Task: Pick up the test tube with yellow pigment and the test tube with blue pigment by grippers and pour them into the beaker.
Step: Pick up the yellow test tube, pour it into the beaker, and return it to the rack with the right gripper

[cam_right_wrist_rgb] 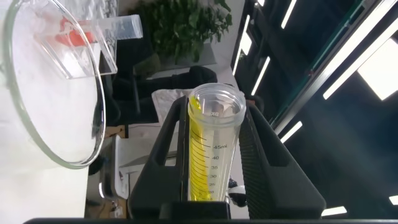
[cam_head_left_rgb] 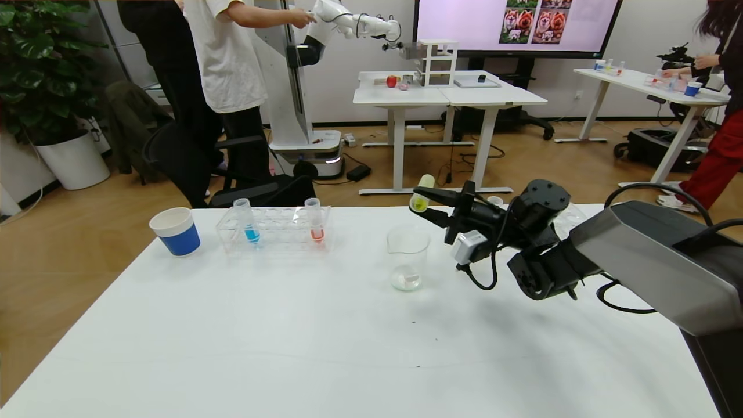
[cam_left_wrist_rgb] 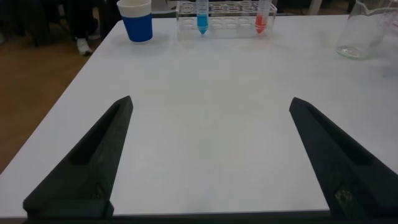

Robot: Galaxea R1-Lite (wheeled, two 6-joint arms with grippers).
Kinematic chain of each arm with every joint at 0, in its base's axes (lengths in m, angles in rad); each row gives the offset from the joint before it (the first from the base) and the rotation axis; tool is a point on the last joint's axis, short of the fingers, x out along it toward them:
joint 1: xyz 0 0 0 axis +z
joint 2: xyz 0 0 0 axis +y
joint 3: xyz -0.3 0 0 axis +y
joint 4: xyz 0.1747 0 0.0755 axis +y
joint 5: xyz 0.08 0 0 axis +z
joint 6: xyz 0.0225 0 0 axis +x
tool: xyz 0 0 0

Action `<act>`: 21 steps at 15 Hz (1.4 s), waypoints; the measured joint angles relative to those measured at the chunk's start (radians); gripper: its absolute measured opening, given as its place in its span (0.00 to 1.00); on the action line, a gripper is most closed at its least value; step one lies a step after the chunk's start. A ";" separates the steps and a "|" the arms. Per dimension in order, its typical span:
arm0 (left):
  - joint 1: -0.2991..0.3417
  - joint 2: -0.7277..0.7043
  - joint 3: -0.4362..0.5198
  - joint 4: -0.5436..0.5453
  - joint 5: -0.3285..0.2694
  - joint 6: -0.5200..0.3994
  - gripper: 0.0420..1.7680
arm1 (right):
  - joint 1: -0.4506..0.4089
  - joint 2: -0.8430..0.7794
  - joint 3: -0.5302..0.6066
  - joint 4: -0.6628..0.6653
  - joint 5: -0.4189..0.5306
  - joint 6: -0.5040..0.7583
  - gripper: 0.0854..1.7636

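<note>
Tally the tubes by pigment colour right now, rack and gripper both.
Yellow: 1, the test tube with yellow pigment, held in the right gripper.
Blue: 1, the test tube with blue pigment, in the rack.
Orange-red: 1, the orange-red tube, in the rack.
Total: 3

Head camera looks forward and down over the white table (cam_head_left_rgb: 290, 348); wrist cameras sit close; all share the clear straight-walled glass beaker (cam_head_left_rgb: 407, 258).

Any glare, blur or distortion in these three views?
Head view: room edges bow, soft shadow under the beaker. Left wrist view: near fingers blurred, rack fairly sharp. Right wrist view: scene rotated, ceiling lights glare, yellow tube sharp.
</note>
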 joint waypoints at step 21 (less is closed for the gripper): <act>0.000 0.000 0.000 0.000 0.000 0.000 0.99 | 0.006 -0.001 -0.011 0.043 0.008 -0.320 0.25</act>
